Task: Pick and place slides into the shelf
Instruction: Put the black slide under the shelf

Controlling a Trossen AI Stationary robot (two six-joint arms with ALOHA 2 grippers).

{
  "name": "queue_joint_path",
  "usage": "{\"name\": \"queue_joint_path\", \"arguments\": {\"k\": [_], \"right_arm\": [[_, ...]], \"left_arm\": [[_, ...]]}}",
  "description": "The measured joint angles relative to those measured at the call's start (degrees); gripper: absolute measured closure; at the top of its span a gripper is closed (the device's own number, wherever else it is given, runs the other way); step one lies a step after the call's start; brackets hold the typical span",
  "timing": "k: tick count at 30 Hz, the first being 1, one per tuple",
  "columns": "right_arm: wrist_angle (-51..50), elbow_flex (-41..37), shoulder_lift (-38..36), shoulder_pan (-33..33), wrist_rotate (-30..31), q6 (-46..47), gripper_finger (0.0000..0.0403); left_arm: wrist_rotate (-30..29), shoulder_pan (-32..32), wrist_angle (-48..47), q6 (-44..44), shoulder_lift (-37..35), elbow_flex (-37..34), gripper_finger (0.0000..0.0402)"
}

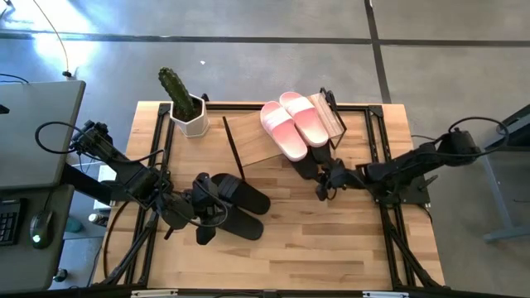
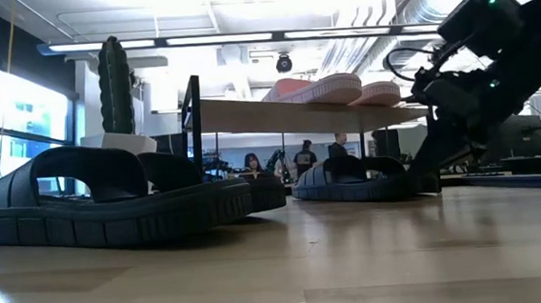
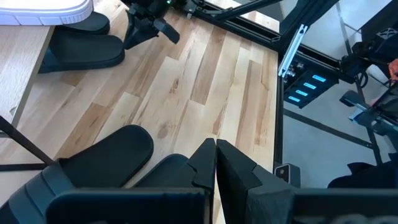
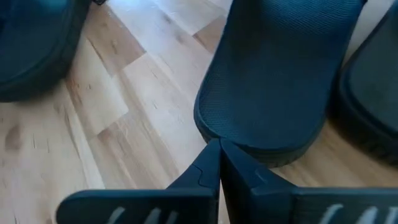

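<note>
Pink slides (image 1: 295,122) lie on top of the shelf (image 1: 273,136). One black pair (image 1: 236,203) on the worktop (image 1: 331,240) by the left hand (image 1: 201,217), fingers pressed together, empty. Right hand (image 1: 321,189), also closed and empty, at the heel of the black pair (image 2: 363,178) under the shelf.

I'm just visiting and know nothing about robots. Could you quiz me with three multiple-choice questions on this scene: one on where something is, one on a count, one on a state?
1. Where is the pink pair of slides?
A. on top of the shelf
B. on the floor
C. beside the cactus pot

2. How many black slides lie near the left gripper?
A. none
B. two
C. five

3. How are the right gripper fingers?
A. wide open
B. holding a pink slide
C. shut, empty

Answers: 1 A, they rest on its plank top. 2 B, a pair lies there. 3 C, fingers meet with nothing between.
</note>
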Motion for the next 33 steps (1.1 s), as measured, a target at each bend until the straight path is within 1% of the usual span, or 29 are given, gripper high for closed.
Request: {"name": "queue_joint_path", "arguments": {"k": [6,14,25,30,33], "right_arm": [[0.13,0.0,0.0,-4.39,-2.63,-2.52,0.0403],[1.59,0.24,0.0,-7.5,-4.02,-4.05,0.0403],[1.61,0.33,0.0,-8.47,-3.84,-2.95,0.0403],[1.63,0.35,-0.84,-8.23,-5.36,-2.52,0.0403],[1.61,0.35,-2.58,-7.36,-6.43,-2.52,0.0403]], "left_arm": [[0.02,0.02,0.0,0.11,0.0,0.0,0.0399],[-0.14,0.01,0.0,0.11,0.0,0.0,0.0399],[-0.9,0.02,0.58,0.11,0.02,0.0,0.0399],[-0.92,0.0,5.06,0.11,0.02,0.0,0.0399],[-0.92,0.01,7.8,0.1,0.02,0.0,0.0399]]}}
